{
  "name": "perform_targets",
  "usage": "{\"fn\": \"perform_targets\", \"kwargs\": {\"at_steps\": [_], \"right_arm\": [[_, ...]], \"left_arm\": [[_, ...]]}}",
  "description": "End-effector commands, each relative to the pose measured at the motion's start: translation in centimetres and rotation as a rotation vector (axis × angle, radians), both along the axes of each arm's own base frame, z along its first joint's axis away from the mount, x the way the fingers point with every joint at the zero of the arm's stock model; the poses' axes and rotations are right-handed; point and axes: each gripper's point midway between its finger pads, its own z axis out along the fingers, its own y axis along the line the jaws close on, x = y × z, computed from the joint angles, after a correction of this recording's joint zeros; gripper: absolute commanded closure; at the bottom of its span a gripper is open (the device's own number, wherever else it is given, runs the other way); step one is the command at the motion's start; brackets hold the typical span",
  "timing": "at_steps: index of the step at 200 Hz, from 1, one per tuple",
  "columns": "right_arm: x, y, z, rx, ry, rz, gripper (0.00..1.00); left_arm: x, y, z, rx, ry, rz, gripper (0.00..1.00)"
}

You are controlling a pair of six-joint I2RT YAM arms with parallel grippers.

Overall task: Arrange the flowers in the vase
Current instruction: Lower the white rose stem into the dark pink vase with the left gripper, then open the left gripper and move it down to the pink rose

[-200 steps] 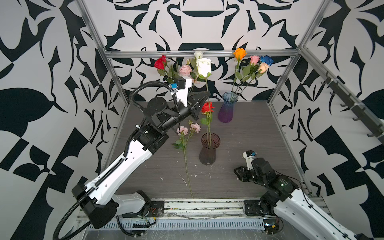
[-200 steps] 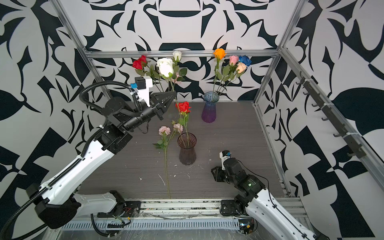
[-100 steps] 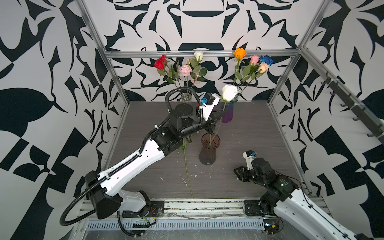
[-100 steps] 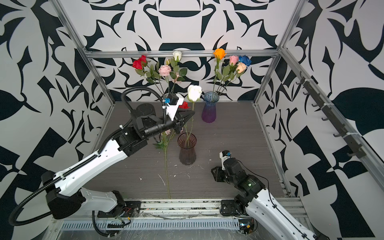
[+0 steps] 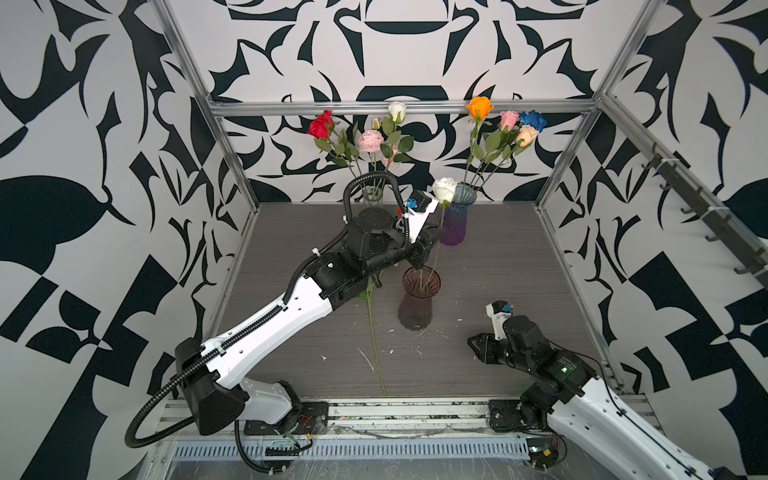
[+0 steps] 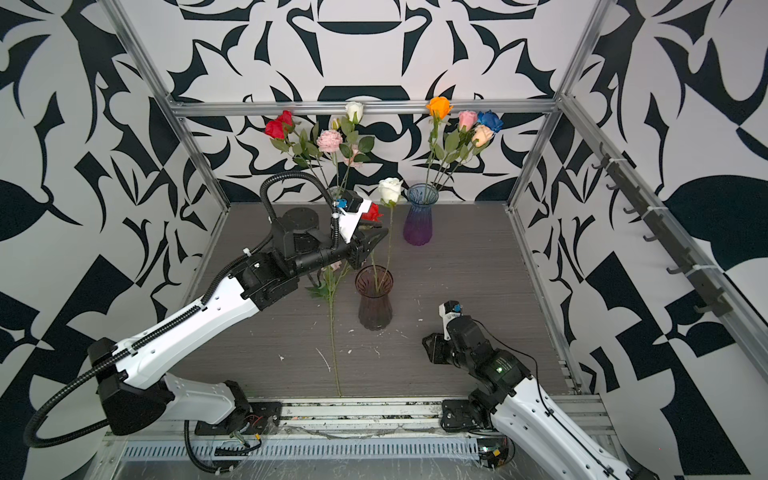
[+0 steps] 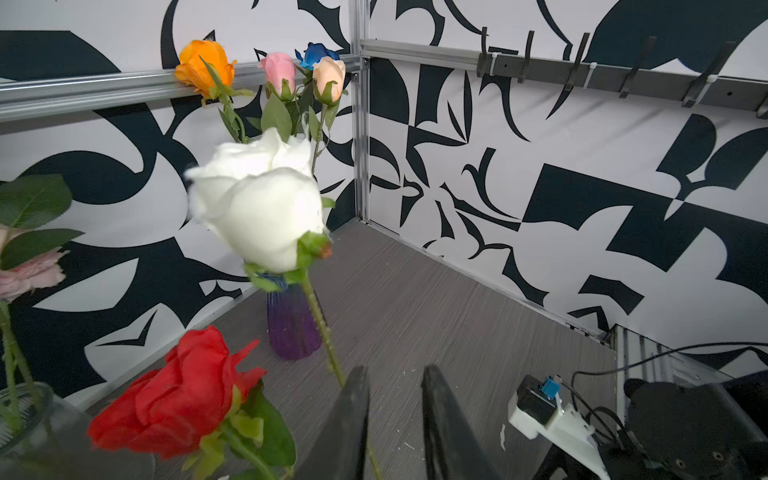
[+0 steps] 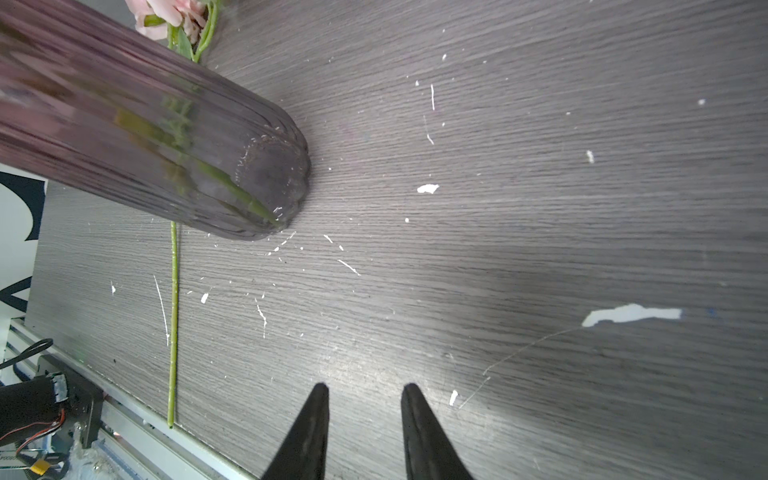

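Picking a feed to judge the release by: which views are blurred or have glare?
Left wrist: white rose looms close, edges smeared; red rose soft too. Right wrist: dark vase streaked with blur, bright glare patch on the table ahead of the fingers. Both top views: sharp and evenly lit.

"Can you read any words or numbers here?"

"No. There is no word, number or brand name I can read."

"What about the wall (image 5: 395,41) behind the dark vase (image 5: 415,309)?"

"It has only big black and white shapes. They are not letters."

"And the small white marks on the floor next to the dark vase?"

"They are only specks and scratches. They don't spell anything."
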Motion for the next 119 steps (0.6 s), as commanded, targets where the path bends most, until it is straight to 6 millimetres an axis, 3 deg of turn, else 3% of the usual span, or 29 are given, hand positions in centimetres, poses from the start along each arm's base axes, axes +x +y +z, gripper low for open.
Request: {"fn": "perform_targets", "kwargs": {"at_steps": [1, 31, 67, 117, 119], "right_arm": [[0.5, 0.2, 0.5, 0.001, -0.037, 0.005, 0.67], [0.5, 0.2, 0.5, 0.002, -0.036, 0.007, 0.67], [0.5, 0.3, 0.5, 0.003, -0.033, 0.010, 0.67], [0.5, 0.3, 0.5, 0.002, -0.034, 0.011, 0.67], [0.5, 0.3, 0.5, 0.001, -0.034, 0.012, 0.67]], "left_arm": [[0.1, 0.8, 0.6, -0.011, 0.003, 0.031, 0.72], [0.1, 1.5, -0.8, 0.013, 0.024, 0.056, 0.69], [0.4, 3.2, -4.8, 0.126, 0.095, 0.131, 0.65], [2.5, 9.1, -12.1, 0.264, 0.288, 0.435, 0.64], [2.3, 9.6, -11.6, 0.241, 0.288, 0.442, 0.64]]}}
